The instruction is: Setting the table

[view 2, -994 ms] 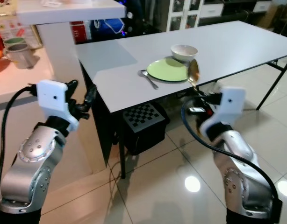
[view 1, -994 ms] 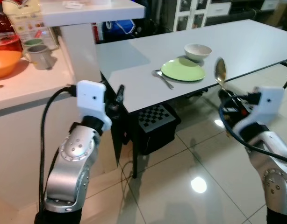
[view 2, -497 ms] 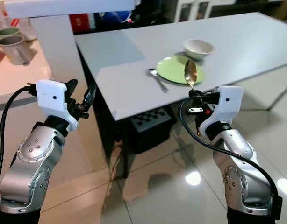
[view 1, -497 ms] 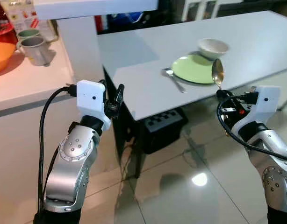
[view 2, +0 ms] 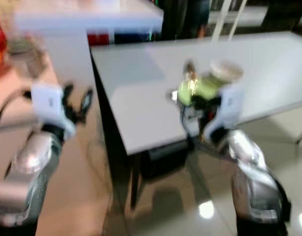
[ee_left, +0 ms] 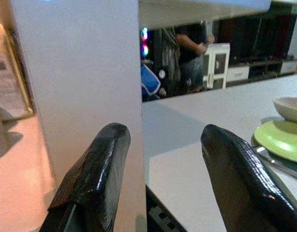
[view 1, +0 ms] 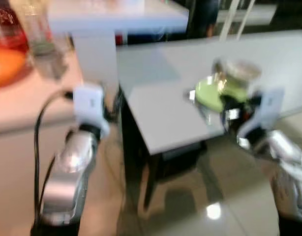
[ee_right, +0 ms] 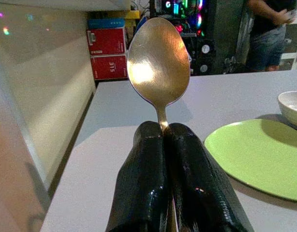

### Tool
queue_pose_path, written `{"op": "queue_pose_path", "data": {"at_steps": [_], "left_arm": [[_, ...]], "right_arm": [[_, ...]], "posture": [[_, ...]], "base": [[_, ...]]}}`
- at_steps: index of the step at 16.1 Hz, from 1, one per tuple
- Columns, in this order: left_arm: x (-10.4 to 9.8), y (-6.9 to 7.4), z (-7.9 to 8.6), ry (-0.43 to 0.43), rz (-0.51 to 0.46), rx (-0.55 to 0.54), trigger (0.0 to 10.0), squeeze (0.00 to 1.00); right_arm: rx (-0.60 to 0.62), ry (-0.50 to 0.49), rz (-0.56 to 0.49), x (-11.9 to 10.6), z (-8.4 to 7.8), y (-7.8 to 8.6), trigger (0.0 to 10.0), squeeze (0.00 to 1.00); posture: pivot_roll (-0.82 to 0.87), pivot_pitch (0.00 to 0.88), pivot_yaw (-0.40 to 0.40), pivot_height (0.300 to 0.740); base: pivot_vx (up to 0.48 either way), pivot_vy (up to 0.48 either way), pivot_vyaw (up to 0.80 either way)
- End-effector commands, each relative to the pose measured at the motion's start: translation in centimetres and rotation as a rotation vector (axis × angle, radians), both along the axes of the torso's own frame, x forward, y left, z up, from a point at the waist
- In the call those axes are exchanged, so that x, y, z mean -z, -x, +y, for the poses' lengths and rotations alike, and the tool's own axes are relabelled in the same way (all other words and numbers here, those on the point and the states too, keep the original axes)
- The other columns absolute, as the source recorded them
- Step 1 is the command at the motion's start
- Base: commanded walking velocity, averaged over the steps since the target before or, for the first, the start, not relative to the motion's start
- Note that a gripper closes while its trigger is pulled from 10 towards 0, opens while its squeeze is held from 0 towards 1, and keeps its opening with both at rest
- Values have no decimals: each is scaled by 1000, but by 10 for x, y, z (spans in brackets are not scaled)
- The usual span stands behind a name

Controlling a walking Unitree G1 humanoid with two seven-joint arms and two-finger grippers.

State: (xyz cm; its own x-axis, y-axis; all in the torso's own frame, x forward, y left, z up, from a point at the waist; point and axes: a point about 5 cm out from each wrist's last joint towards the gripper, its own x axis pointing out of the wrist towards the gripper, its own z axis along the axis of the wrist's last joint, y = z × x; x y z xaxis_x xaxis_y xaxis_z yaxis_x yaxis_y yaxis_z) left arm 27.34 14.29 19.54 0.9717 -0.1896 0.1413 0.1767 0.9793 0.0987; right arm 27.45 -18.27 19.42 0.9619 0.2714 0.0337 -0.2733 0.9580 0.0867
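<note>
My right gripper (ee_right: 164,126) is shut on the handle of a golden spoon (ee_right: 158,63), which it holds upright at the white table's near edge (view 1: 161,118). Just beyond it lie a green plate (ee_right: 255,154) and a white bowl (ee_right: 291,106). In the blurred eye views the spoon (view 2: 190,73) stands in front of the plate (view 2: 205,88) and the bowl (view 2: 226,70). Another piece of silver cutlery (ee_left: 274,162) lies on the table beside the plate (ee_left: 281,140). My left gripper (ee_left: 163,135) is open and holds nothing, level with a white pillar (ee_left: 76,72) at the table's left end.
A counter on the left carries an orange bowl (view 1: 6,64) and cups (view 1: 45,54). A dark box (view 1: 178,162) sits under the table on the glossy tiled floor. A person (ee_left: 189,48) stands beyond the table near white cabinets. Red boxes (ee_right: 107,53) stand behind the table's far end.
The whole picture has shifted and blurred, so the camera is moving. The table looks nearer, and my right gripper with the spoon now stands right in front of the plate.
</note>
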Motion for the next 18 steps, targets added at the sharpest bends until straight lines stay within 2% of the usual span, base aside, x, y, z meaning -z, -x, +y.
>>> {"op": "queue_pose_path", "data": {"at_steps": [1, 2, 3, 5, 6, 7, 10, 13, 17, 18], "left_arm": [[-4, 1, -10, 9, -16, 47, 10000, 0], [-2, 5, -17, 17, -6, 117, 10000, 0], [-2, 7, -19, 19, -4, 137, 10000, 0], [6, 37, -47, -21, 44, 521, 10000, 0], [9, 45, -52, -52, 61, 589, 10000, 0], [11, 47, -53, -61, 70, 603, 10000, 0], [16, 37, -55, -76, 73, 503, 10000, 0], [18, 34, -48, -85, 78, 463, 10000, 0], [15, 29, -45, -92, 71, 424, 10000, 0], [14, 28, -45, -91, 67, 410, 10000, 0]], "right_arm": [[46, 23, 5, 0, -12, 1, 10000, 0], [50, 25, 7, 1, -13, 2, 10000, 0], [51, 26, 7, 1, -14, 2, 10000, 0], [77, 28, 23, 5, -20, 6, 10000, 0], [84, 31, 28, 7, -21, 7, 10000, 0], [86, 33, 30, 7, -22, 8, 10000, 0], [87, 74, 63, 13, -26, 8, 10000, 0], [74, 171, 115, 21, -25, 2, 10000, 0], [44, 214, 115, 27, -21, -15, 10000, 0], [54, 236, 131, 36, -19, -32, 10000, 0]], "posture": [[18, 0, -35, 740], [17, 0, -35, 740], [17, 0, -35, 740], [18, 0, -36, 740], [18, 0, -36, 740], [18, 0, -36, 740], [17, 0, -31, 740], [15, 0, -26, 740], [21, 0, -19, 740], [23, 5, -12, 740]], "base": [[390, 0, 0], [390, 0, 0], [390, 0, 0], [343, 0, 0], [289, 0, 0], [289, 0, 0], [0, 0, 0], [0, 0, 0], [0, 0, 0], [0, 0, 0]]}}
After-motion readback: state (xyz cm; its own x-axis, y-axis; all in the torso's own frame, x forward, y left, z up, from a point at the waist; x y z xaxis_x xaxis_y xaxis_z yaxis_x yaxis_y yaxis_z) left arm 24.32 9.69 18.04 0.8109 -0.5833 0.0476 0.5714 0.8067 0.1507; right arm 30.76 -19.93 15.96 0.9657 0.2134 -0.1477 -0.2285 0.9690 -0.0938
